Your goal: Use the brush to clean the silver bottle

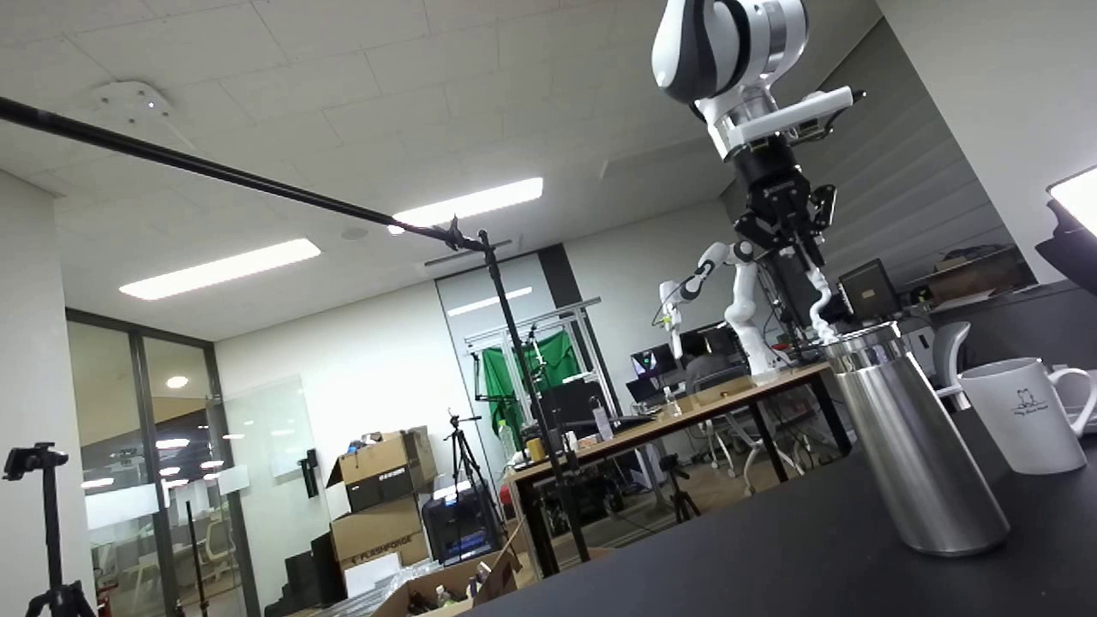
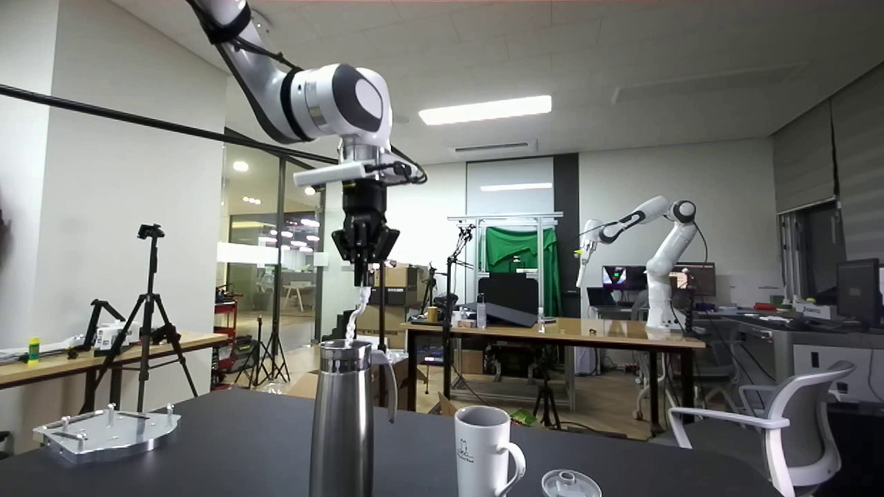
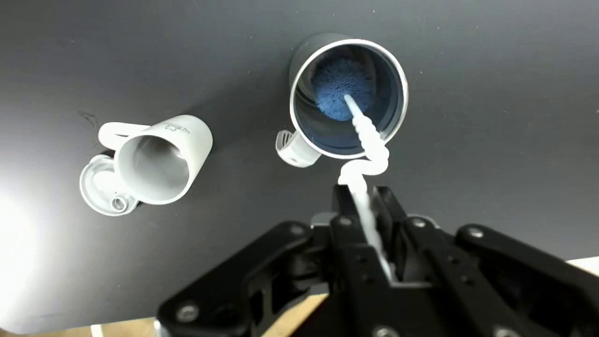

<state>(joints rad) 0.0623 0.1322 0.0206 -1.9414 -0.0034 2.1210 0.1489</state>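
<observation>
The brush (image 3: pixel 368 135) is held in the jaws, which are clamped on its white twisted handle (image 2: pixel 358 310). Its blue head (image 3: pixel 344 84) is inside the steel bottle (image 2: pixel 342 428), and this bottle stands upright on the worktop (image 2: pixel 242 449). Near it stands a white mug (image 2: pixel 476 452).

In an exterior view, a camera tipped sideways aims upward across the tabletop (image 1: pixel 728 570), the silver bottle (image 1: pixel 921 463) close at lower right; in an exterior view, a level camera has the white mug (image 2: pixel 475 455) near, bottom center. Both face the green cloth (image 2: pixel 506 243). The wrist view looks down past the tool (image 3: pixel 362 195); all three share silver bottle and white mug.
</observation>
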